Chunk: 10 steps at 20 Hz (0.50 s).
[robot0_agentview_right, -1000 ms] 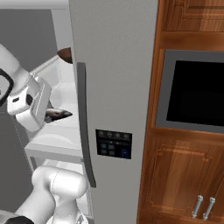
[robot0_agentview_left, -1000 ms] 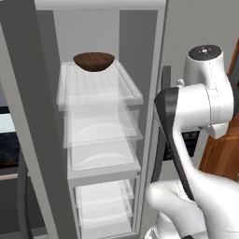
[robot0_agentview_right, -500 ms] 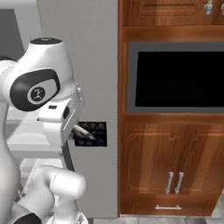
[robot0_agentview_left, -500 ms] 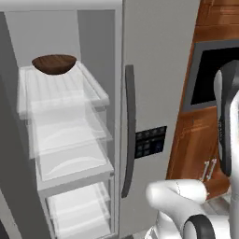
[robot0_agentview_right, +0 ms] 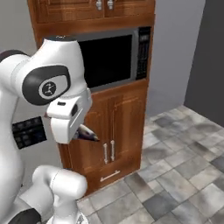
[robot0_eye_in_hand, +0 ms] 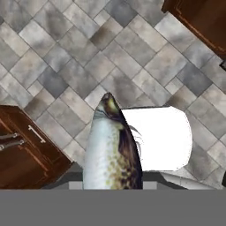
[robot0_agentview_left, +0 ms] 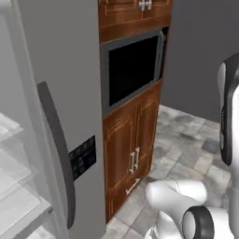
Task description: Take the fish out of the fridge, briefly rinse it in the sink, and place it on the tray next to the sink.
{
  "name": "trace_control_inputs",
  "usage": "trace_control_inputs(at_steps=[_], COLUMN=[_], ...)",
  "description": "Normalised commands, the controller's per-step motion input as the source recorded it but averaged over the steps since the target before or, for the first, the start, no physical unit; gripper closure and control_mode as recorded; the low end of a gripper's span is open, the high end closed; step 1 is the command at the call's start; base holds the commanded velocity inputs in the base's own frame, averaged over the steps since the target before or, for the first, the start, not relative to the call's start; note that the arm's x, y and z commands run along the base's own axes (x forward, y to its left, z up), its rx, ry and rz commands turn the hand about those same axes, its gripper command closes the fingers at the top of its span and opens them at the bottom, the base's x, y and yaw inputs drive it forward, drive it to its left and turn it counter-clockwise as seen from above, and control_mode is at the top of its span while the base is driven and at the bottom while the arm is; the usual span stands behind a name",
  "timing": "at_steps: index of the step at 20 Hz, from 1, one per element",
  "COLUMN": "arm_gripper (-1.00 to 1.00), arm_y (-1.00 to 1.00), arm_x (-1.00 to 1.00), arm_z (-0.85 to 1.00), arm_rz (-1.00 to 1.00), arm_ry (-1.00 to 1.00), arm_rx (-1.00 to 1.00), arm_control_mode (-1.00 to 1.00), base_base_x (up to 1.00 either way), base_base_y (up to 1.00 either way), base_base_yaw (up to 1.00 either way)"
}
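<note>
In the left base view, the fridge (robot0_agentview_left: pixel 56 70) stands at the left with its grey door, a long dark handle (robot0_agentview_left: pixel 58 149) and a small dark button panel (robot0_agentview_left: pixel 83 156). At the far left edge you can see pale clear shelves (robot0_agentview_left: pixel 16 196) inside the fridge. Right beside the fridge is a tall brown wooden cabinet (robot0_agentview_left: pixel 133 154) with a black microwave (robot0_agentview_left: pixel 133 70) set into it. Under the microwave are two cabinet doors with little silver handles. The floor (robot0_agentview_left: pixel 186 140) is made of grey stone tiles. Behind it is a plain grey wall (robot0_agentview_left: pixel 200 51). The white arm shows at the right edge and at the bottom.

In the right base view, the white arm bends down in front of the wooden cabinet. The gripper (robot0_agentview_right: pixel 82 131) sits at the end of the white hand, low in front of the cabinet doors. The fish (robot0_agentview_right: pixel 87 133) pokes out of it, small, dark and pointed. The gripper is closed tight on the fish. The microwave is above, and the dark button panel peeks out at the left.

In the hand view, the fish (robot0_eye_in_hand: pixel 112 150) is big and close, coming up from the bottom. It has a dark back with spots, a pale silver side and a pointed end at the top. It hangs over the grey tile floor. Brown cabinet parts show at the left and at the top right.
</note>
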Motion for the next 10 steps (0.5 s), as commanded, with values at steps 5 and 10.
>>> trace_control_inputs(at_steps=[5,10], arm_gripper=[1.0,1.0], arm_y=[0.0,0.0], arm_x=[0.0,0.0], arm_z=[0.0,0.0], arm_rz=[0.0,0.0], arm_ry=[0.0,0.0], arm_rx=[0.0,0.0], arm_control_mode=[1.0,1.0], base_base_x=[0.0,0.01], base_base_y=[-0.47,-0.56], base_base_yaw=[-0.91,-0.95])
